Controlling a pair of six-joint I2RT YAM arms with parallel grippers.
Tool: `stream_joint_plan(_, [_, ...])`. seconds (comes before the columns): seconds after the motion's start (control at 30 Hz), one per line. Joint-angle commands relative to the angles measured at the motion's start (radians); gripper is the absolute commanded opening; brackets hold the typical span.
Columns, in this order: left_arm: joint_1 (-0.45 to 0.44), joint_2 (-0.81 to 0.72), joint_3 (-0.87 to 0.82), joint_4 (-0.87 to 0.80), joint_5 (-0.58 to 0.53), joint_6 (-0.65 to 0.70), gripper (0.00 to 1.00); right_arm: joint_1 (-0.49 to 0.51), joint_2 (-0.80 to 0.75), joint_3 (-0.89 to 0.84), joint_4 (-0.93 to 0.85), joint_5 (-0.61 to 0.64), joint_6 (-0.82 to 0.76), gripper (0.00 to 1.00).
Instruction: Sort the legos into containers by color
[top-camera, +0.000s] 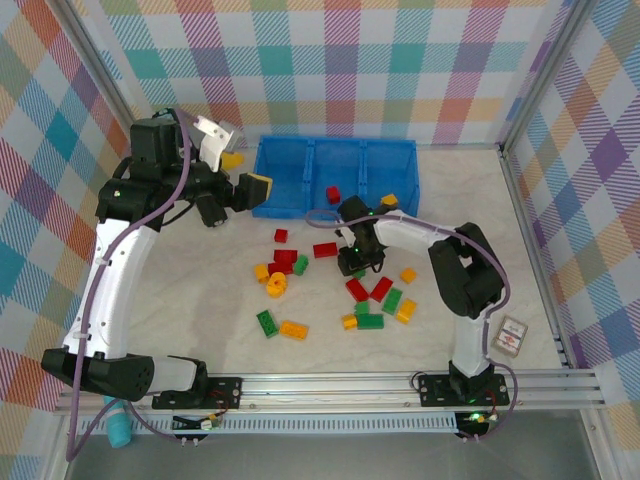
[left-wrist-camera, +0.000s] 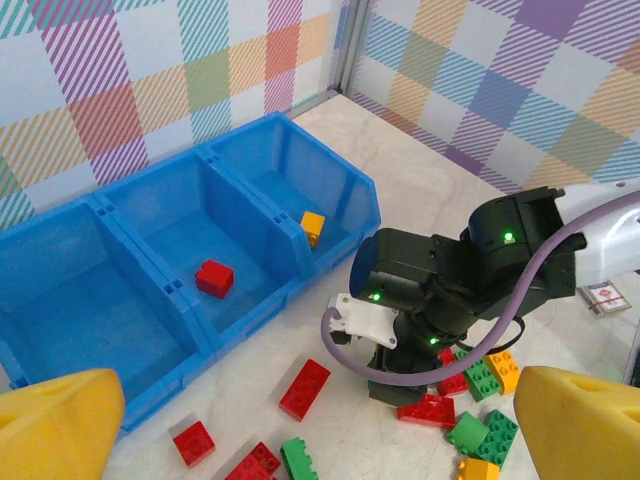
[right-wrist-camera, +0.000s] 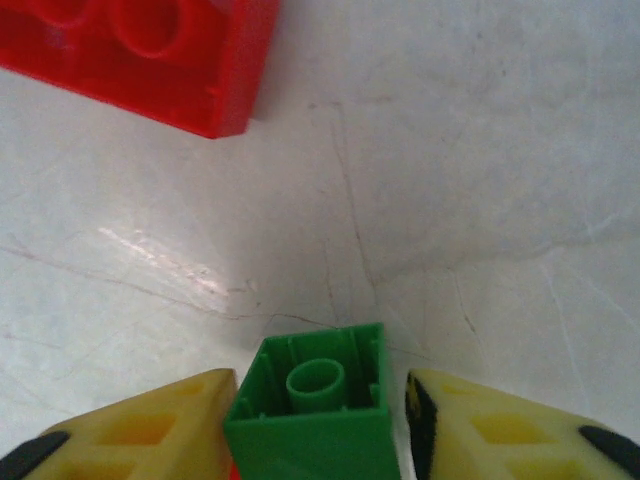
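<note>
The right claw (right-wrist-camera: 320, 400) pinches a green lego (right-wrist-camera: 310, 425), hollow underside facing the wrist camera. A loose red lego (right-wrist-camera: 150, 50) lies at 11 o'clock on the tabletop (right-wrist-camera: 450, 150). The left wrist view adds the containers: a binned red lego (left-wrist-camera: 214, 277) in the middle container (left-wrist-camera: 160, 235) and a yellow-orange lego (left-wrist-camera: 313, 225) in the right container (left-wrist-camera: 265, 185). The left claw (top-camera: 245, 172) is spread wide.

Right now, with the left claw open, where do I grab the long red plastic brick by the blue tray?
Grip the long red plastic brick across its narrow width, on the two long flat sides, coming straight down. It lies flat on the white table, and both long sides look free of neighbours.
</note>
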Motion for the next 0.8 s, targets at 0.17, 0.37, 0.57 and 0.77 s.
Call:
stream_joint_plan(0.17, [0.021, -0.007, -0.026, 0.037, 0.011, -0.012, 1.0, 0.008, 0.021, 0.075, -0.101, 0.042, -0.01, 0.34])
stream_joint_plan(0.37, [0.028, -0.018, -0.029, 0.037, 0.004, -0.01, 1.0, 0.004, 0.075, 0.429, -0.184, 0.062, -0.099, 0.32])
stream_joint_plan(0.57, [0.037, -0.029, -0.04, 0.051, 0.002, -0.009, 1.0, 0.004, 0.232, 0.877, -0.148, 0.096, -0.286, 0.32])
stream_joint_plan(0.77, [0.045, -0.071, -0.079, 0.068, -0.055, 0.006, 1.0, 0.004, 0.378, 1.092, 0.03, -0.006, -0.426, 0.33])
